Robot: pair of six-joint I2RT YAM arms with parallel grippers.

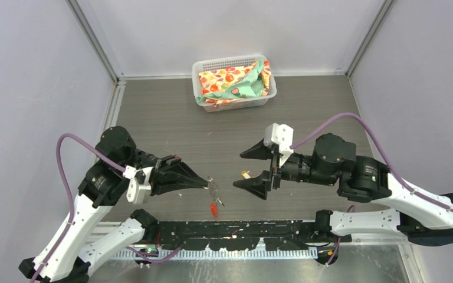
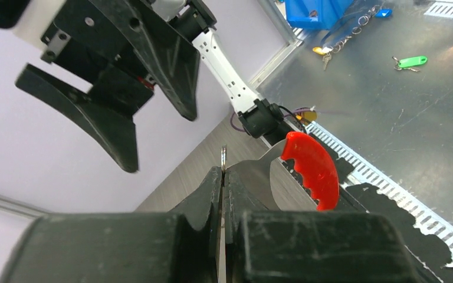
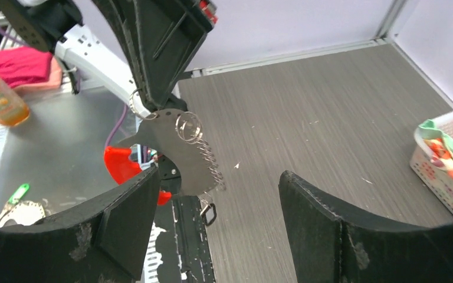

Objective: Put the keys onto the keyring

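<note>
Two arms face each other: the left gripper (image 1: 205, 185) is clamped on the keyring (image 1: 213, 190), its red tag (image 1: 213, 207) dangling. The right gripper (image 1: 239, 170) stands apart, near a brass key (image 1: 245, 174).

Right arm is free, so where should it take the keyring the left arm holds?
Probably the metal part at the keyring's upper end, coming in from the right with jaws across its flat faces: the left gripper pinches the top edge, and the loops hang loose.
</note>
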